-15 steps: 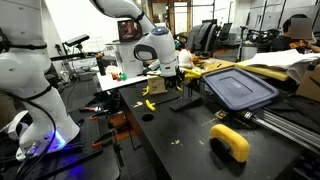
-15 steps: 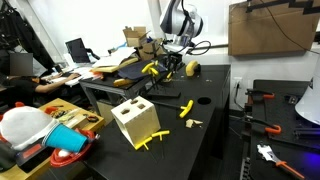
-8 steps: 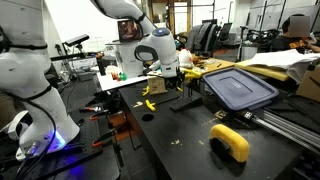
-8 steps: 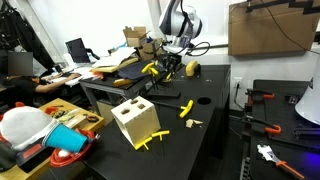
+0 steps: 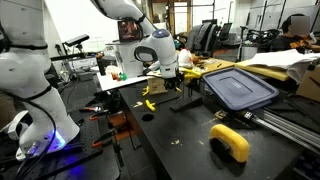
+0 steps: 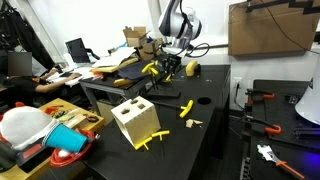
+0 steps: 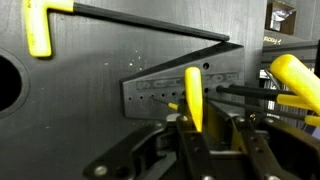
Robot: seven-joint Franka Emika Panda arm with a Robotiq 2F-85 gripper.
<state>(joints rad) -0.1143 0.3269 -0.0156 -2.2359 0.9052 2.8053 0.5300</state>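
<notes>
- The yellow-handled tool (image 7: 193, 93) sits pinched between the fingers of the gripper (image 7: 193, 130), which is closed on its near end, right over the grey tool rack (image 7: 150, 95) on the black table (image 7: 80, 120).
- Its handle runs straight up the wrist view, in line with the gripper's reach. The shaft's free end points away from the fingers at the rack's row of holes.
- Whether the end is already in a hole I cannot tell from here.
- I'd judge the step in hand to be the carry at the rack, with the tool gripped and lined up with a slot.
- The next move calls for keeping the tool's shaft square to the chosen hole and easing along it without nudging the neighbours.
- Those neighbours are more yellow handles (image 7: 295, 80), close by on one side.
- A T-handled key (image 7: 40, 30) lies apart on the table.
- In an exterior view, the gripper (image 5: 166, 80) hangs near the blue-grey lid (image 5: 238, 88).
</notes>
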